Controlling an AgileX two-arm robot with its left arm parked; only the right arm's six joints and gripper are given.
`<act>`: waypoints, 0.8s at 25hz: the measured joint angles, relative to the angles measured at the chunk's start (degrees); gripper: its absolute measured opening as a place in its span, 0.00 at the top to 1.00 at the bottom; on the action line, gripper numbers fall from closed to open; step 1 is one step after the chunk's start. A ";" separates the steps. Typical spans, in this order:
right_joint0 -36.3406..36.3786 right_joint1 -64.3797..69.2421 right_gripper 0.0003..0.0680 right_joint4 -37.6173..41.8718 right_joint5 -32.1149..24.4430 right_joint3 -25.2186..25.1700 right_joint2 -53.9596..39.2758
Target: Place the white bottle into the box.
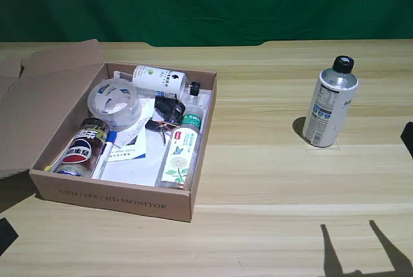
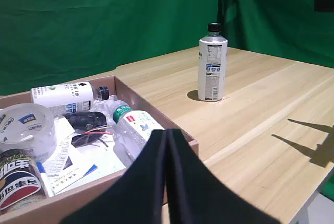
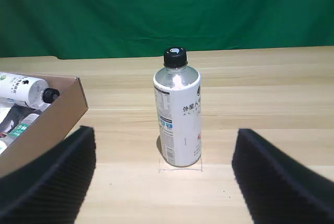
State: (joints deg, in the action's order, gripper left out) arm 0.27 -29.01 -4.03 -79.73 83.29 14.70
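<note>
Squarely between the wide-open, empty fingers of the right gripper (image 3: 164, 174), the white bottle (image 3: 178, 112) is seen upright at frame centre, well apart from the box (image 1: 116, 196) at the exterior view's left.

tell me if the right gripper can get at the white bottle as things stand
Probably yes. The white bottle stands upright and alone on the bare table, apart from the box. The right gripper is open, its fingers either side of the bottle's line, nothing between.
</note>
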 joint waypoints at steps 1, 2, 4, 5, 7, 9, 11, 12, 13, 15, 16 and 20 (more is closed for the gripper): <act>0.00 0.00 0.08 0.00 0.00 0.32 0.00; 0.00 0.00 0.10 0.00 0.00 0.71 0.00; 0.00 0.00 0.10 -0.20 -0.19 0.78 0.00; 0.00 0.00 0.10 -0.78 -0.73 0.35 0.00; 0.00 -0.19 0.10 -3.13 -2.07 -1.33 0.00; 0.00 -1.23 0.10 -5.15 -2.58 -2.22 0.00; 0.00 -3.10 0.08 -6.58 -2.74 -2.63 0.00; 0.00 -4.17 0.06 -6.84 -2.74 -2.83 0.00; 0.00 -4.79 0.06 -6.89 -2.74 -2.91 0.00; 0.00 -5.71 0.05 -7.01 -2.74 -2.91 0.00; 0.00 -5.95 0.04 -7.06 -2.79 -2.91 0.00; 0.00 -6.20 0.06 -5.73 -2.93 0.70 0.00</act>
State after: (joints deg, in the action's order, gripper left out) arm 0.27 -35.20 -9.75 -82.66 83.99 14.70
